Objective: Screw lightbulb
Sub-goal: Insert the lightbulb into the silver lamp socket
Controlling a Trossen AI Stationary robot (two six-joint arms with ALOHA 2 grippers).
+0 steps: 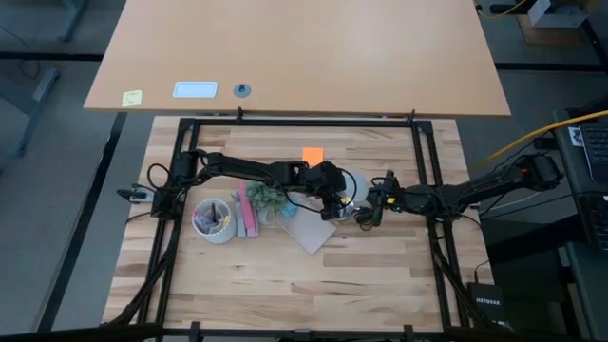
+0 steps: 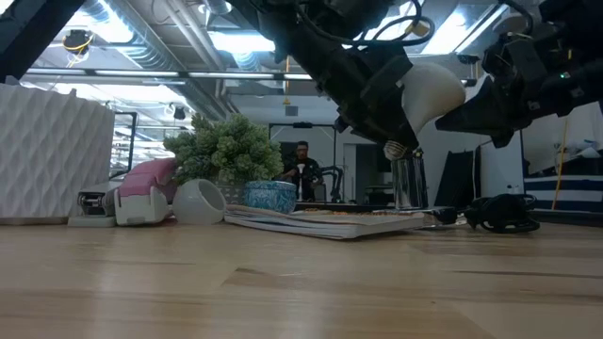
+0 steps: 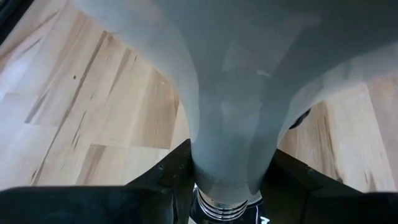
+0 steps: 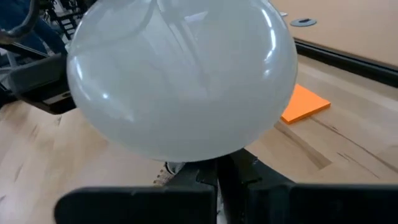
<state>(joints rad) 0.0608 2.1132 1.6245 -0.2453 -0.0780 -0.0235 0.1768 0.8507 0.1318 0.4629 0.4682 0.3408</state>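
The lightbulb [image 2: 429, 92] has a frosted white globe, a pale grey neck and a screw base [image 2: 396, 149]. It is in the air over the table's middle [image 1: 353, 182]. My left gripper [image 3: 227, 168] reaches in from the left and is shut on the bulb [image 1: 332, 190]. My right gripper [image 1: 375, 204] comes from the right. Its fingers [image 4: 219, 177] look shut and lie just under the globe [image 4: 180, 81]. A shiny upright socket [image 2: 408, 184] stands on the table below the screw base. Its black cord [image 2: 499, 212] lies beside it. My left gripper pinches the bulb's grey neck [image 3: 230, 143] between its two fingers [image 3: 177, 165], just above the screw base [image 3: 225, 206]. The bulb is lifted clear of the table and tilted, globe up and toward the right arm, base down. My right gripper lies close under the globe; I cannot tell whether it touches it.
A green plant [image 1: 271, 198], a white cup with things in it [image 1: 217, 220], a pink object [image 1: 249, 214], a flat grey book [image 1: 312, 233] and an orange note [image 1: 313, 154] lie around the table's middle. A black frame [image 1: 304, 121] borders the work area. A person [image 2: 301, 169] stands in the room behind.
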